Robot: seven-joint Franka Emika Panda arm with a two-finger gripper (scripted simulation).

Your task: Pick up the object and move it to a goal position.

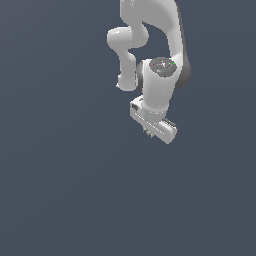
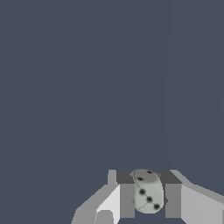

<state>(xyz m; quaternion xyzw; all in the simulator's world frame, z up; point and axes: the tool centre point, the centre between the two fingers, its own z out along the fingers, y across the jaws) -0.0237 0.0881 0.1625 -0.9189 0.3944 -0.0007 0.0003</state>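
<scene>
Object (image 2: 148, 191), pale and dark-spotted, sits pinched between the fingers (image 2: 127, 199) of the gripper (image 1: 151, 132), clamped snug so it rides along toward the goal; exterior view hides it under the hand.

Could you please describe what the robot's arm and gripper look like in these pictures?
The arm is glossy white with rounded, tubular links and a dark band along one side. Its wrist flange is a grey speckled disc with small red and green dots. The gripper is a white, boxy block; in the wrist view its jaws are flat grey slabs. No cables show.
</scene>
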